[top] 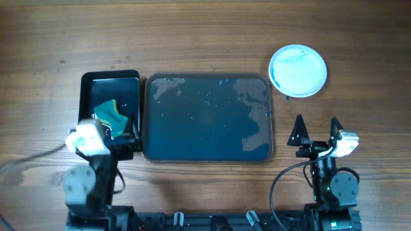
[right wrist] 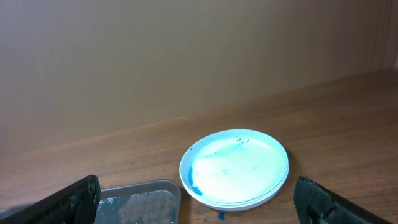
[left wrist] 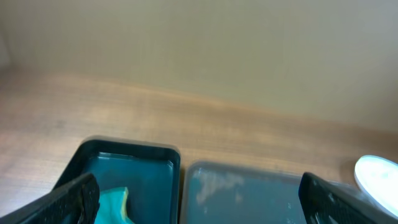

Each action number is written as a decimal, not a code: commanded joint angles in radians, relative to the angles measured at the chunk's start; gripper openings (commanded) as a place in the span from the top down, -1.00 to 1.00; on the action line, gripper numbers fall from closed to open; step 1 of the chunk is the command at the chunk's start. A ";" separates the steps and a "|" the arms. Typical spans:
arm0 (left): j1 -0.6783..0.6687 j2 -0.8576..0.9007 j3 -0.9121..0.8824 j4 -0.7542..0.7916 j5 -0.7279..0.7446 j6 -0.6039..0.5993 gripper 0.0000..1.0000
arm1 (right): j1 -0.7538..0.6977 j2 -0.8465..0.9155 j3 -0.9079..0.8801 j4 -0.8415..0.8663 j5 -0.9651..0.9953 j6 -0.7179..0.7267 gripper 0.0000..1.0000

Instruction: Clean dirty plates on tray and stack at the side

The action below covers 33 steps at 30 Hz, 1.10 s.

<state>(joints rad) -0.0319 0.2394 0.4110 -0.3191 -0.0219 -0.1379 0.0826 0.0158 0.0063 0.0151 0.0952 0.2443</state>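
Observation:
The white plates (top: 298,70) stand stacked on the table at the back right, beside the tray; the top one carries a faint teal smear. They show in the right wrist view (right wrist: 235,168) too. The large dark tray (top: 207,117) lies in the middle with wet streaks and no plates on it. My right gripper (top: 316,133) is open and empty, near the tray's front right corner, in front of the plates. My left gripper (top: 109,131) is open and empty over the front of the small black tray (top: 110,90). A plate's edge shows in the left wrist view (left wrist: 379,177).
The small deep black tray holds a teal-green sponge (top: 110,113), also seen in the left wrist view (left wrist: 112,204). Wood table surrounds both trays. A few blue specks (right wrist: 221,215) lie on the table in front of the plates.

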 commanded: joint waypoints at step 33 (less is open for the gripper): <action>-0.040 -0.236 -0.406 0.243 0.055 0.078 -1.00 | 0.004 -0.011 -0.001 0.002 0.011 -0.006 -0.99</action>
<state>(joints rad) -0.0658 0.0135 0.0105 -0.0715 0.0254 -0.0795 0.0826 0.0154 0.0063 0.0147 0.0952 0.2443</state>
